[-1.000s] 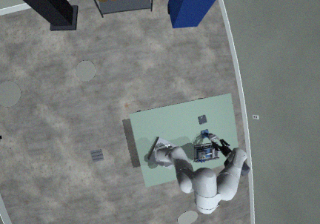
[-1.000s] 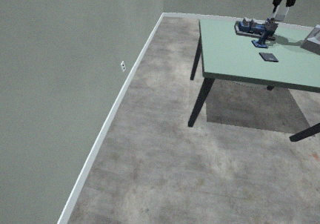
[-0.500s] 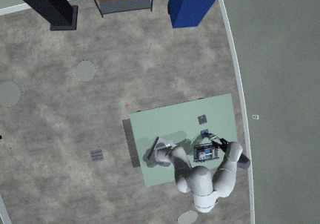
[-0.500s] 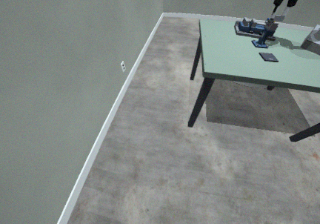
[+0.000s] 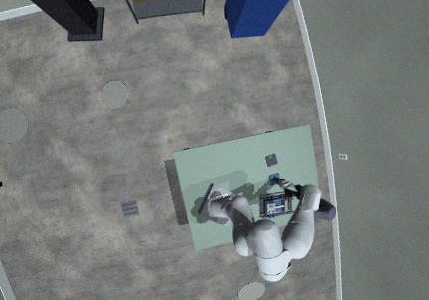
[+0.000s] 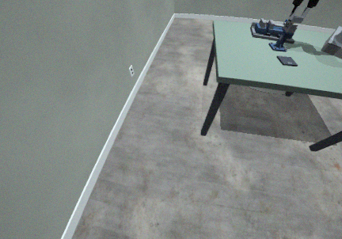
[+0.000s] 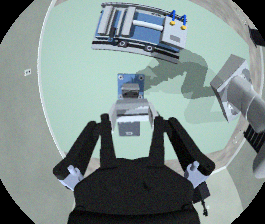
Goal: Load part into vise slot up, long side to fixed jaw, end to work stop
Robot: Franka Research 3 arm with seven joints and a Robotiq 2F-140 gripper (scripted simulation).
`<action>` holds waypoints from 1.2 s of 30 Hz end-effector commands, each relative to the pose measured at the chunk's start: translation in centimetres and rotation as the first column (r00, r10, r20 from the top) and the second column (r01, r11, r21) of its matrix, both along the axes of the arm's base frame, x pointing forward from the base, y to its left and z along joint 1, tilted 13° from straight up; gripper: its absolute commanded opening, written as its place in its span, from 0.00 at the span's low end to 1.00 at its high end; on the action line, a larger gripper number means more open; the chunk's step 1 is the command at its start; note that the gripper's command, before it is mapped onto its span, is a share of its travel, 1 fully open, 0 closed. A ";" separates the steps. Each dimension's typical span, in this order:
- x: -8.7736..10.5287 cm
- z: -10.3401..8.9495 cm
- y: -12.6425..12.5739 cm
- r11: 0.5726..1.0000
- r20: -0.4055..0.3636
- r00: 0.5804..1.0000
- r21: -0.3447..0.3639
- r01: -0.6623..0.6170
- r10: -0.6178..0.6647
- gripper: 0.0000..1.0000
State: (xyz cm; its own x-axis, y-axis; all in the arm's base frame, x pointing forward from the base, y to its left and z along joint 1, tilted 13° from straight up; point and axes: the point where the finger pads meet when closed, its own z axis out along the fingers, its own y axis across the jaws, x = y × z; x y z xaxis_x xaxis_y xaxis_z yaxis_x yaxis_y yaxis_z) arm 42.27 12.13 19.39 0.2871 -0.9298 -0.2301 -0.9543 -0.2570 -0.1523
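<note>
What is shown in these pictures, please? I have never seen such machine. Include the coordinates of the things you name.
A white robot arm [image 5: 268,238] [image 7: 243,95] works over a green table [image 5: 238,152] [image 6: 253,66] [image 7: 68,65]. One picture looks from above, one from the room's side, and one from the arm's wrist, past its black hand [image 5: 283,182] [image 6: 299,13] [image 7: 132,108]. On the table are a vise [image 5: 276,203] [image 6: 270,29] [image 7: 150,31], a blue-based stand [image 5: 273,178] [image 6: 277,47] [image 7: 122,80] and a small dark plate [image 5: 270,160] [image 6: 286,61] [image 7: 129,131]. The hand is open over a grey block [image 6: 298,19] [image 7: 132,105], near the stand.

Over there, a blue cabinet stands near a rack holding what look like orange-brown rolls.
</note>
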 end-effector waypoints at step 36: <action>0.2 0.1 -0.1 0.995 0.008 0.997 -0.061 0.074 -0.074 0.00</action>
State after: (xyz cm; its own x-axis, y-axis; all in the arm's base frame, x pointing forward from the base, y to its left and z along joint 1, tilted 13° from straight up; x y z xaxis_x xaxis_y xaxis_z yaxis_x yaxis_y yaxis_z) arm 42.36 12.11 19.41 0.2268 -0.9588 -0.1709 -0.9689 -0.2043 -0.1398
